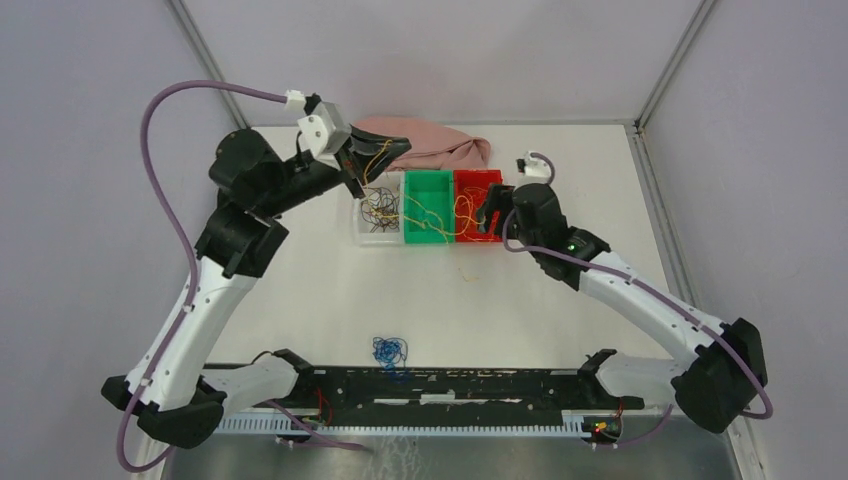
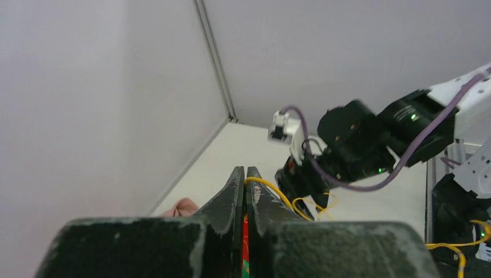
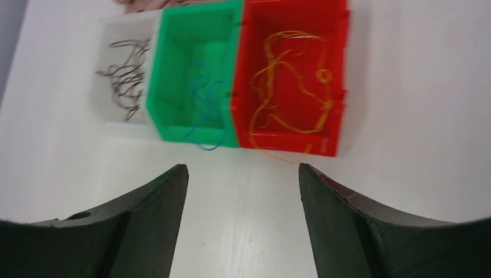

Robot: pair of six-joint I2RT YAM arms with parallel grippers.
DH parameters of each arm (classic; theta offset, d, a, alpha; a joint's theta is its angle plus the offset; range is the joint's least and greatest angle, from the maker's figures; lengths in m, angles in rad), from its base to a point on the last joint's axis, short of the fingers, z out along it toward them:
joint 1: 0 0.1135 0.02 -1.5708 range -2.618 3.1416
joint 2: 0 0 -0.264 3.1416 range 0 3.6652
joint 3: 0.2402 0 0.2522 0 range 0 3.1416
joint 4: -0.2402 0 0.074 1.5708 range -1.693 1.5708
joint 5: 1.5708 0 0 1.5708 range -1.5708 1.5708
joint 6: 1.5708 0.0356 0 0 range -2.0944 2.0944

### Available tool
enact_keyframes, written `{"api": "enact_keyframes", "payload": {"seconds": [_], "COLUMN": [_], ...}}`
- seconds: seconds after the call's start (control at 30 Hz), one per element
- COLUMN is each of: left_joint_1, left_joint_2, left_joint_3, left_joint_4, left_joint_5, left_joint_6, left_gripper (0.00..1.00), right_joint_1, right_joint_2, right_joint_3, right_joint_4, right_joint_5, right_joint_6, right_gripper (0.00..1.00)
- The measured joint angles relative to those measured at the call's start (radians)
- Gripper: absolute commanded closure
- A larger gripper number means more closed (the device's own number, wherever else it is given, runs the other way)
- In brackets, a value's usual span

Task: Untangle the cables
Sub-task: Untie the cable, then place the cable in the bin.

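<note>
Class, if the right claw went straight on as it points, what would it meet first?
Most likely the table just short of the green bin and red bin. The open right claw aims down there; depth is unclear, so possibly their near walls.

Left arm [image 1: 203, 300], jaws pinched together; right arm [image 1: 650, 305], jaws wide apart.

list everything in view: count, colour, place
clear bin: one, clear, row's left
green bin: one, green, row's middle
red bin: one, red, row's right
dark cables: several, dark, in clear bin
blue cable: some, blue, in green bin
orange cables: several, orange, in red bin
blue bundle: one, blue, near edge of table
yellow cable: one, yellow, in left claw
cloth: one, pink, behind green bin
left claw: one, black, shut on yellow cable
right claw: one, black, open, near red bin
</note>
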Motion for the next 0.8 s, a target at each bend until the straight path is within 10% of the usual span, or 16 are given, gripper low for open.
{"api": "enact_keyframes", "payload": {"seconds": [0.8], "left_joint_1": [-0.134], "left_joint_2": [0.520], "left_joint_3": [-0.012], "left_joint_4": [0.058], "left_joint_5": [-0.233], "left_joint_6": [0.145], "left_gripper": [0.97], "right_joint_1": [-0.361], "right_joint_2": [-0.138], "right_joint_3": [0.022], "right_joint_4": [-0.262], "right_joint_5": [0.189], "right_joint_6": [-0.001], "right_gripper": [0.40]}}
